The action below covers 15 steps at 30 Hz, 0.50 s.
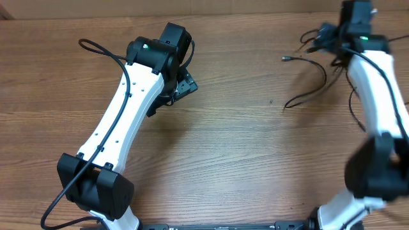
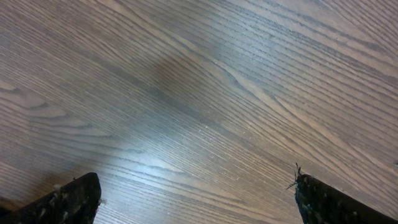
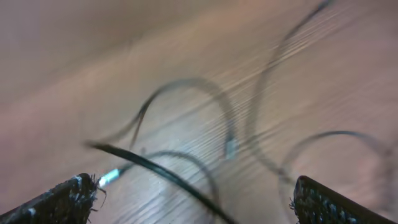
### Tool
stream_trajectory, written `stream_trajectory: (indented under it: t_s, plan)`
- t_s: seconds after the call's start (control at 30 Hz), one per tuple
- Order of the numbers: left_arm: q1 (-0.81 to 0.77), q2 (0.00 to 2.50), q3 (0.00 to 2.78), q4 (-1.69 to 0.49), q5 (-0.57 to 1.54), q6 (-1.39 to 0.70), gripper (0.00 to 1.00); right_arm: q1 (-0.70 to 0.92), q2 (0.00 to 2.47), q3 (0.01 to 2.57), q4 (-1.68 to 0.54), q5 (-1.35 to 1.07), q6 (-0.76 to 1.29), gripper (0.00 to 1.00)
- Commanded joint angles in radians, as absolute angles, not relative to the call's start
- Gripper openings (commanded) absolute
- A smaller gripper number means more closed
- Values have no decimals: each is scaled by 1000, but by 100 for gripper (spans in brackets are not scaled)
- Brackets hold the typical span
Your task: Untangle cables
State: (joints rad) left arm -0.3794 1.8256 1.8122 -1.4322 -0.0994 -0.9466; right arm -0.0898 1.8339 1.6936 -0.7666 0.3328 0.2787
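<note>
The cables [image 1: 317, 64] are thin black cords lying in loose loops on the wooden table [image 1: 243, 153] at the far right. One small plug end [image 1: 285, 59] points left. My right gripper [image 1: 317, 39] hovers over the far end of them. In the right wrist view it [image 3: 189, 190] stands open above several blurred loops of cable [image 3: 214, 99]. One cord [image 3: 161, 174] crosses between the fingers, and a silvery plug [image 3: 109, 177] lies close to the left fingertip [image 3: 74, 196]. My left gripper [image 1: 183, 85] is far from the cables, open [image 2: 196, 199] over bare wood.
The left arm [image 1: 121, 121] stretches from the near left to the table's middle. A thicker black wire [image 1: 96, 48] loops off it at the far left. The right arm [image 1: 377, 96] runs along the right edge. A wall edge bounds the far side.
</note>
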Motion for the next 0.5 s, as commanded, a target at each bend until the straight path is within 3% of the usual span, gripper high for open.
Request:
stream_trajectory:
  t_s: [0.0, 0.23, 0.47]
  plan:
    - [-380, 1820, 1813, -1432, -114, -939, 100, -89, 1681, 1703, -801, 500, 365, 100]
    - [-380, 1820, 1813, -1432, -114, -939, 100, -70, 1600, 1703, -923, 413, 369, 100]
    - [-380, 1820, 1813, -1432, -114, -939, 99, 46, 1397, 1703, -862, 403, 370, 100]
